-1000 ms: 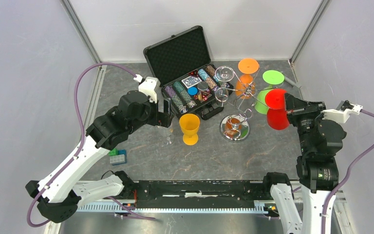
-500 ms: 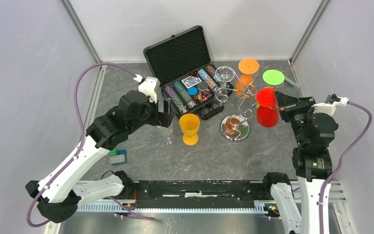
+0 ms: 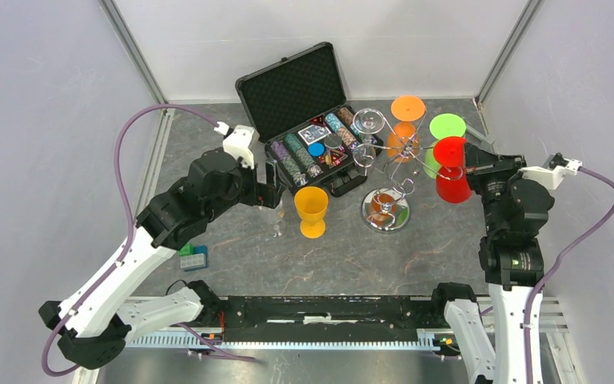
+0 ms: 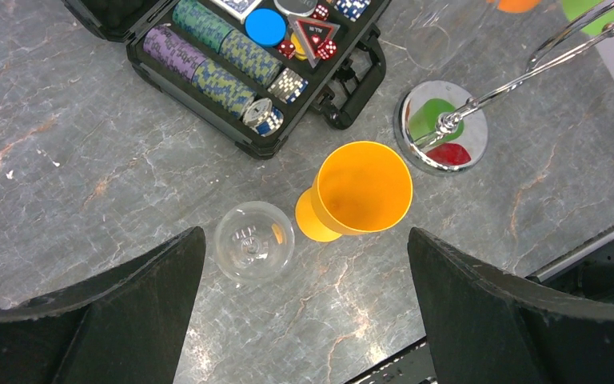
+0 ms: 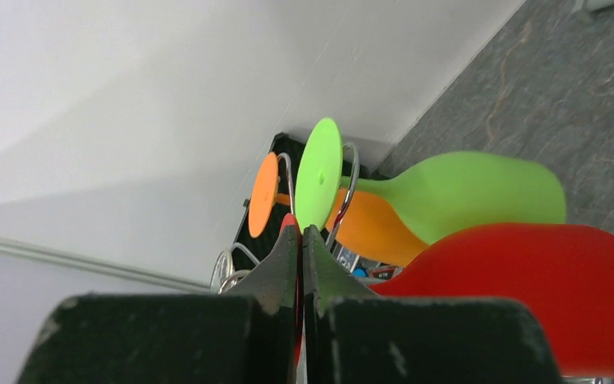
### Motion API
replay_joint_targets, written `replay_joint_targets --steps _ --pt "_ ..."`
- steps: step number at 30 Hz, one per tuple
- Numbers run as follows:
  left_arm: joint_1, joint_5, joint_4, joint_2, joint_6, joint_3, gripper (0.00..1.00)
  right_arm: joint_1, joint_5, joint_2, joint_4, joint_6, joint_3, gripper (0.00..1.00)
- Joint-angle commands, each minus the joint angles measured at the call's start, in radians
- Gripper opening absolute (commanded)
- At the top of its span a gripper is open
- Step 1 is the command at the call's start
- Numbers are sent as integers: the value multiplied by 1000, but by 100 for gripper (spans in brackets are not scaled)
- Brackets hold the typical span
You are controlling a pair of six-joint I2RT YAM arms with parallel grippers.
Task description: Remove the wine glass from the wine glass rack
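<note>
Right gripper [image 5: 301, 237] pinched the foot of the red wine glass [image 5: 520, 296]; you needed to slide it level off the rack [image 3: 387, 216].

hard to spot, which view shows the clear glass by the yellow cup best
Left wrist: it looks down on the clear glass, rim sharp beside the yellow cup. The top view shows only a faint glint; the right wrist view misses it.
</note>
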Motion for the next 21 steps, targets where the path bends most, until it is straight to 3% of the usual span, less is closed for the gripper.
replay_joint_targets --steps 1,7,12,16,21 --pt "4 24 72 -38 29 -8 100 -1 133 -19 45 -36 37 0" --pt "4 92 150 -89 35 -43 100 -1 187 -47 -30 -56 87 0" --pt "4 235 266 -144 34 -86 100 -1 191 -90 -143 -80 158 0" --pt "4 448 373 -158 25 -111 100 -1 175 -159 -208 -68 183 0" --pt "-1 730 635 -129 -22 -176 100 -1 78 -205 -284 -36 253 0"
